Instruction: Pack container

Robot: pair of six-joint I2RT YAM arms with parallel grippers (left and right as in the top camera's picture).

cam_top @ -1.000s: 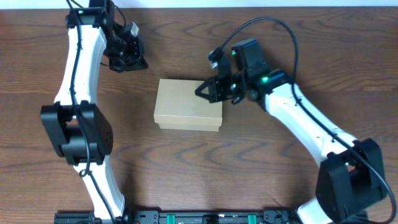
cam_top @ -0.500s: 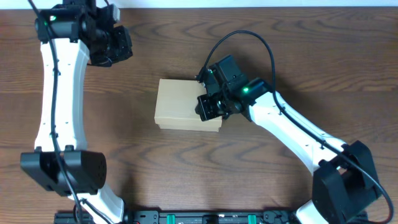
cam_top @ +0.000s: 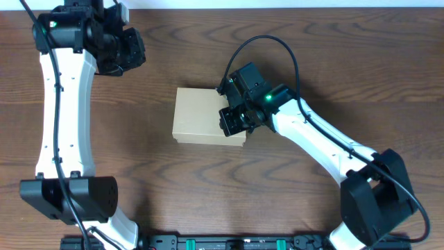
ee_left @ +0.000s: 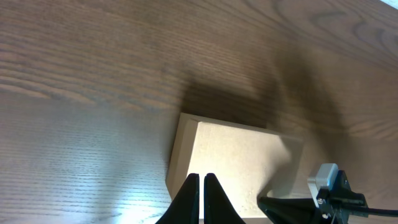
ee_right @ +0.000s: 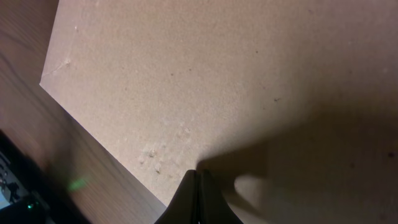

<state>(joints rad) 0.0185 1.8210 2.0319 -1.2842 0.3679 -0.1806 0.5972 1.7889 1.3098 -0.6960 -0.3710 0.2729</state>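
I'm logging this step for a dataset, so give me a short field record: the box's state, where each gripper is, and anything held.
container: tan cardboard box, closed, mid-table
right gripper: shut, empty, tips at the container's top near its right end; contact unclear
left gripper: shut, empty, apart from the container, toward the far left
table: brown wood

We see a dark brown wood-grain worktop [cam_top: 208, 201] filling the overhead view. A thin pale strip [cam_top: 291, 3] lines its far edge and a black rail [cam_top: 229, 243] its near edge. Light leaves a pale sheen [ee_left: 118, 199] on the wood in the left wrist view.
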